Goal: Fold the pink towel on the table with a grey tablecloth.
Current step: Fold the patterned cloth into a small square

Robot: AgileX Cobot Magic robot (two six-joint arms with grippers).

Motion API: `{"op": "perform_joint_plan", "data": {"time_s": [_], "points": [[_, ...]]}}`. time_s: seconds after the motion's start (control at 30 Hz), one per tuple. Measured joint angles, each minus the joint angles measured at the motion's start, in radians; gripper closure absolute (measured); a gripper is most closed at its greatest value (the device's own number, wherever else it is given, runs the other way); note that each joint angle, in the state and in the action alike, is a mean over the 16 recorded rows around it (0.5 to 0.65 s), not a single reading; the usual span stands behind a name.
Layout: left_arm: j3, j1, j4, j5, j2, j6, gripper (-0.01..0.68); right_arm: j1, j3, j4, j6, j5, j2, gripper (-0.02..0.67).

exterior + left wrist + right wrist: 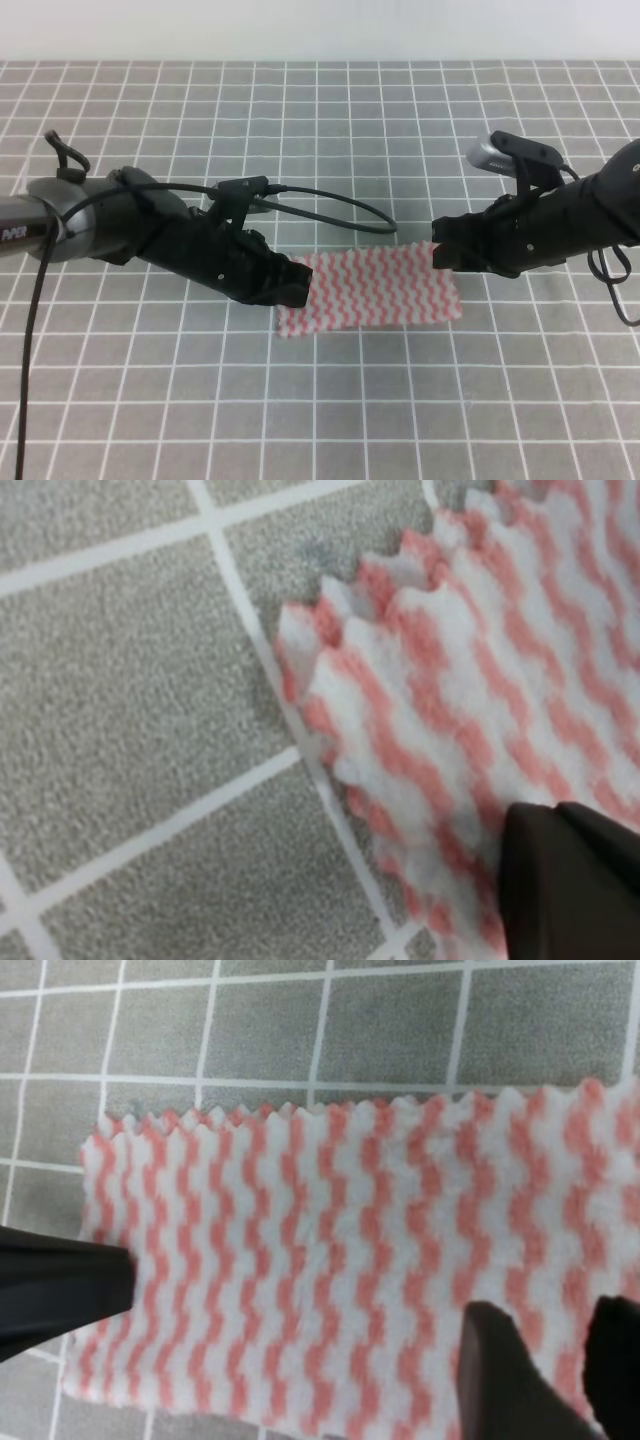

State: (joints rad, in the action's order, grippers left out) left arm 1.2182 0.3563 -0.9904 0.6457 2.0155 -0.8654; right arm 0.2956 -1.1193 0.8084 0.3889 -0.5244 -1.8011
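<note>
The pink towel (375, 292) lies flat as a wide strip on the table with a grey tablecloth (320, 130). My left gripper (298, 285) rests low on the towel's left edge. In the left wrist view two dark fingers show, over the zigzag cloth (470, 680), closed together. In the right wrist view the left gripper's dark tip (70, 1285) covers the towel's far end. My right gripper (438, 255) hovers at the towel's right end. Its fingers (500, 1370) stand slightly apart over the cloth (330, 1260), which shows between them.
Grey gridded cloth (330, 400) surrounds the towel on every side. A black cable (330, 205) loops off the left arm just behind the towel. A pale wall edge runs along the back.
</note>
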Motion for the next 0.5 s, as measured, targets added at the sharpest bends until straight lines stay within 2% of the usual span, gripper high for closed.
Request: {"op": "perform_joint_plan", "data": {"time_s": [0.3, 0.5], "points": [[0.001, -0.001, 0.0, 0.007, 0.001, 0.0, 0.677, 0.0, 0.0, -0.027, -0.026, -0.003, -0.025, 0.387], [0.001, -0.002, 0.0, 0.011, 0.001, 0.0, 0.677, 0.0, 0.0, -0.042, -0.044, 0.0, -0.049, 0.369]]}}
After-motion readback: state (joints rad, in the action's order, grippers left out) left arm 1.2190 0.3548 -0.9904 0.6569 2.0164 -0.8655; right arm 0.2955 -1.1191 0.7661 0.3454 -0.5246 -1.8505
